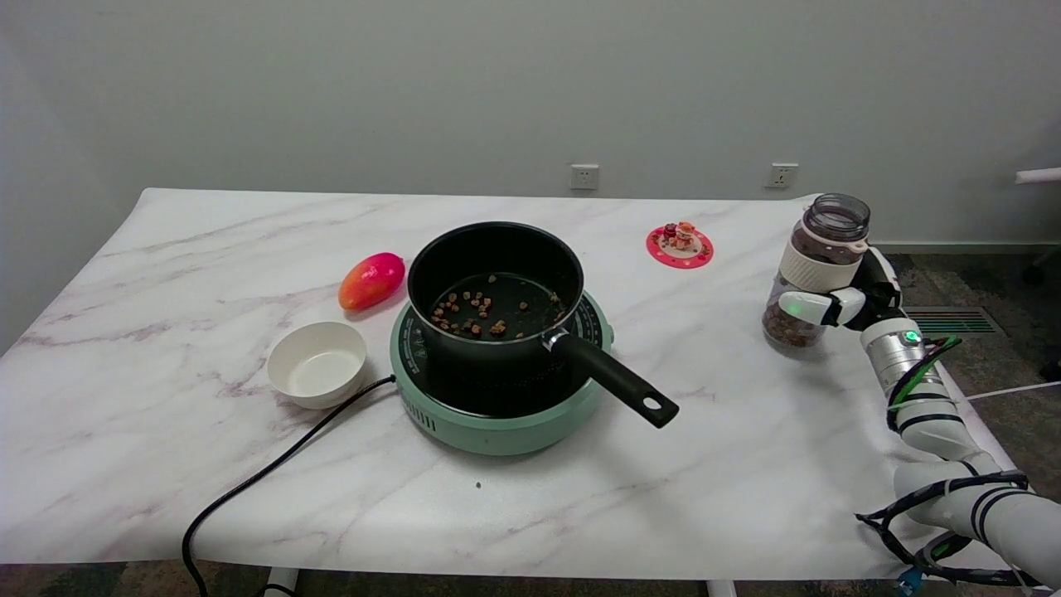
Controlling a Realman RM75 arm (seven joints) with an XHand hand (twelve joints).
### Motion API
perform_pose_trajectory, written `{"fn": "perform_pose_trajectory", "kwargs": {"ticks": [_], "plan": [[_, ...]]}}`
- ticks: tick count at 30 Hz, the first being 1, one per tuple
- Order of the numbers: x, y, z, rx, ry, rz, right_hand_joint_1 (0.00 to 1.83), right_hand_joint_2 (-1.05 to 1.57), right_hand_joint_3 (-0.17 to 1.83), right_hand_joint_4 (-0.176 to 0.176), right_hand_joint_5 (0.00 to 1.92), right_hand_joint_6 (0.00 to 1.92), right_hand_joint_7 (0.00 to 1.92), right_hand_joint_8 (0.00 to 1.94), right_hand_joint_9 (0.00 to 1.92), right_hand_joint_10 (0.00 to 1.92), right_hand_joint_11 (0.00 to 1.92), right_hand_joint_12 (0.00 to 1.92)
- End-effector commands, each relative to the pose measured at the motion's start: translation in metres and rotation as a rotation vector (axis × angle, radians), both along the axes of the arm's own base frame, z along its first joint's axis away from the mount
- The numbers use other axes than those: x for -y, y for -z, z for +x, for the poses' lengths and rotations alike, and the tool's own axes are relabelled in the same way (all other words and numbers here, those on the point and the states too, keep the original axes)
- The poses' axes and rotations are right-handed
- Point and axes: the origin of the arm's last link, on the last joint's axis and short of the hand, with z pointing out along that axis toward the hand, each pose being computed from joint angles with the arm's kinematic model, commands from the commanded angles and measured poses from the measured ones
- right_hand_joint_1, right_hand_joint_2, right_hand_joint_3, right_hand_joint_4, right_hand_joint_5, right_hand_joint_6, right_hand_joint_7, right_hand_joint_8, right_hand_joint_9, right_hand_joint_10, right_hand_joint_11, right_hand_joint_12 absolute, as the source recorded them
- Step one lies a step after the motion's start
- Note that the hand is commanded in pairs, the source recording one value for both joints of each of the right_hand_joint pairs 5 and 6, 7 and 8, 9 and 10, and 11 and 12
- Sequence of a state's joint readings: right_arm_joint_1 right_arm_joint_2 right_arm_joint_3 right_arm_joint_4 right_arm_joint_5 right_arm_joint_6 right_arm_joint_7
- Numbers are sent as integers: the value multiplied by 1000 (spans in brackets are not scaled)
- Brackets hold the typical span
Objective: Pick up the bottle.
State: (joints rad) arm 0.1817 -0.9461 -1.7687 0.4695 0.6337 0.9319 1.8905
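Apparently bottle (pixel 816 269) within right hand (pixel 841 303).

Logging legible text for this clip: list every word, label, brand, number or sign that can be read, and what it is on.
No text can be read.
Green cooker: pale markings on its dark top ring, too small to read.
Round red coaster: a pattern and small figures, no legible words.
Bottle in the right robot hand: plain white band, no print seen.

Right robot hand (pixel 845 300) wrapped around bottle (pixel 816 265)
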Motion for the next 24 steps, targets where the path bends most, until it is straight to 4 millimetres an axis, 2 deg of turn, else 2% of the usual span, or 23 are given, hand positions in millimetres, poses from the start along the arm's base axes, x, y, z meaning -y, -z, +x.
{"fn": "perform_pose_trajectory", "kwargs": {"ticks": [1,13,24], "plan": [[-3,-2,3,6,-23,-12,1669,724,924,0,1920,1920,1920,1920,1474,1474,1211,1211],[8,3,18,6,-77,11,1723,783,981,0,1920,1920,1920,1920,1600,1600,1317,1317],[40,13,73,-85,-195,117,1701,854,850,0,1920,1920,1920,1920,1630,1630,1280,1280]]}}
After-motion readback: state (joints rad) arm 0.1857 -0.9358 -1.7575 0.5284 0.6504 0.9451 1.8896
